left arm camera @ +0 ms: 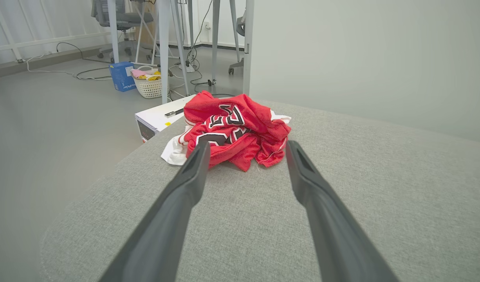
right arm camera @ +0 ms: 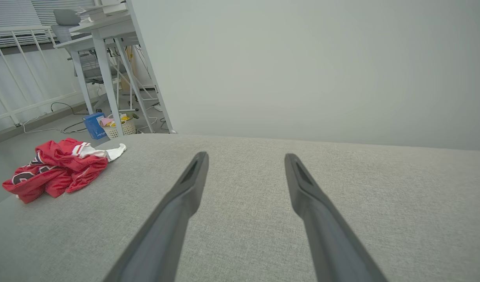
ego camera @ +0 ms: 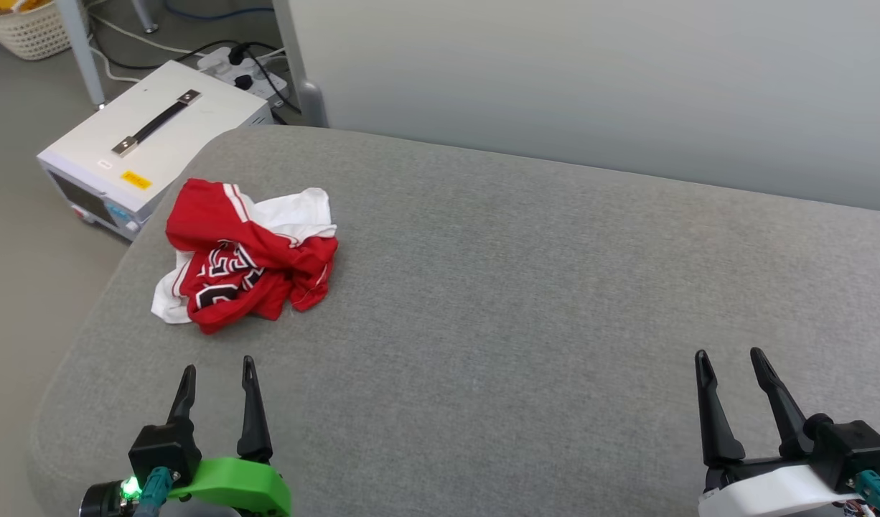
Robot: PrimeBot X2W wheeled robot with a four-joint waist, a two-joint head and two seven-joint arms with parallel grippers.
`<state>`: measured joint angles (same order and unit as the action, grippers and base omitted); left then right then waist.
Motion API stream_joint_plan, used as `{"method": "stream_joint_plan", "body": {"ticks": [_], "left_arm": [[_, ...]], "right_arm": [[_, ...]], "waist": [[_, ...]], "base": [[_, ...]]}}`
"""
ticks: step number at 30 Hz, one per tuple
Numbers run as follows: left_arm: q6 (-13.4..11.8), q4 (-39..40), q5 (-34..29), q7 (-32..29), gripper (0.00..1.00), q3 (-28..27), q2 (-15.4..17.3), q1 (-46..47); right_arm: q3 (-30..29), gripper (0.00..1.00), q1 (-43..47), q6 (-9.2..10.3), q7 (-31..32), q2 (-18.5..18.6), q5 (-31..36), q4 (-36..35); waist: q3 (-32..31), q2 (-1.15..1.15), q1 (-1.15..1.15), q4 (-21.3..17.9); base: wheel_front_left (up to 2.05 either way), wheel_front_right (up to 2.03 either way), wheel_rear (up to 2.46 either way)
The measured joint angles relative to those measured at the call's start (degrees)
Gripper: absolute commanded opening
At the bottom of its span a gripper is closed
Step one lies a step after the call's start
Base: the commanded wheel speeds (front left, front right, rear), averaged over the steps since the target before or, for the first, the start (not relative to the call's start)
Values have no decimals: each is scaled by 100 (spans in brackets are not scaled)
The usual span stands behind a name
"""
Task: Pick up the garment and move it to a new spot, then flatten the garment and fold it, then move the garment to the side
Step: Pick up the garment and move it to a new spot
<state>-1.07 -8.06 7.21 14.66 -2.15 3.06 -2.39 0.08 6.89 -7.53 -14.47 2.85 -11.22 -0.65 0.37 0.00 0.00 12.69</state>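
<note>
jaws spread; grey cushion [ego camera: 519, 287], probably wall [ego camera: 591, 72] behind

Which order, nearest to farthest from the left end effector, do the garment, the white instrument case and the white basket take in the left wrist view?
1. garment: straight ahead of the open left end effector, on the grey cushion.
2. white instrument case: behind the garment, to its left, past the cushion's edge.
3. white basket: farther back on the left, by the table legs.
</note>
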Motion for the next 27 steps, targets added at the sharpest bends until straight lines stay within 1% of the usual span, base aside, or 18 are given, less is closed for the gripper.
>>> {"method": "stream_joint_plan", "body": {"ticks": [16,22,27], "left_arm": [[1,-100,135,0,100,-182,-1,44],[1,-132,143,0,100,-233,-1,44],[1,-156,143,0,100,-265,-1,44]], "right_arm": [[186,100,-8,0,0,-4,201,-8],[221,100,-11,0,0,-4,205,0],[249,100,-16,0,0,-4,218,5]], "waist": [[70,0,0,1055],[85,0,0,1307],[92,0,0,1359]], "base": [[0,0,0],[0,0,0],[0,0,0]]}}
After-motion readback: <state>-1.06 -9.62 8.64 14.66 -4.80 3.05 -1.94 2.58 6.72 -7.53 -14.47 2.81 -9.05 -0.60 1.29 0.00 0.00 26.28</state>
